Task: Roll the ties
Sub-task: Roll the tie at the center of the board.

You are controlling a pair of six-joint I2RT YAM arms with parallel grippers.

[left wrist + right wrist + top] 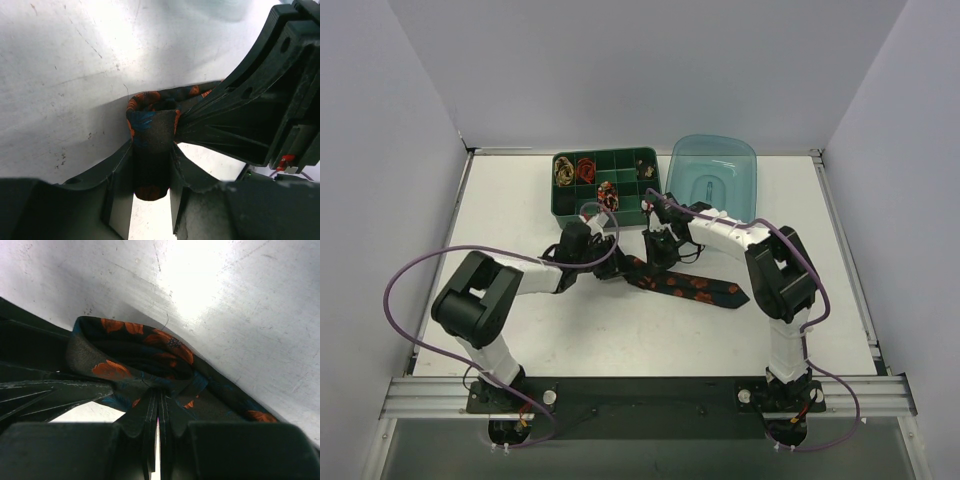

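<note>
A black tie with orange-red blotches [698, 286] lies on the white table, its wide end to the right. Its left end is partly coiled between the two grippers. My left gripper [609, 262] is shut on the coiled end. In the left wrist view the roll [150, 120] sits clamped between the fingers of the left gripper [152, 155]. My right gripper [659, 256] is shut on a fold of the same tie [132, 342]. In the right wrist view the nearly closed right gripper [160, 395] pinches the fabric. A few rolled ties sit in the green tray: gold-black [563, 170], red [585, 168] and black-orange [608, 191].
The green compartment tray [560, 207] stands just behind the grippers. A clear blue bin [713, 178] stands to its right, close behind the right arm. Purple cables [410, 275] loop from both arms. The right gripper's body [250, 115] fills the right of the left wrist view.
</note>
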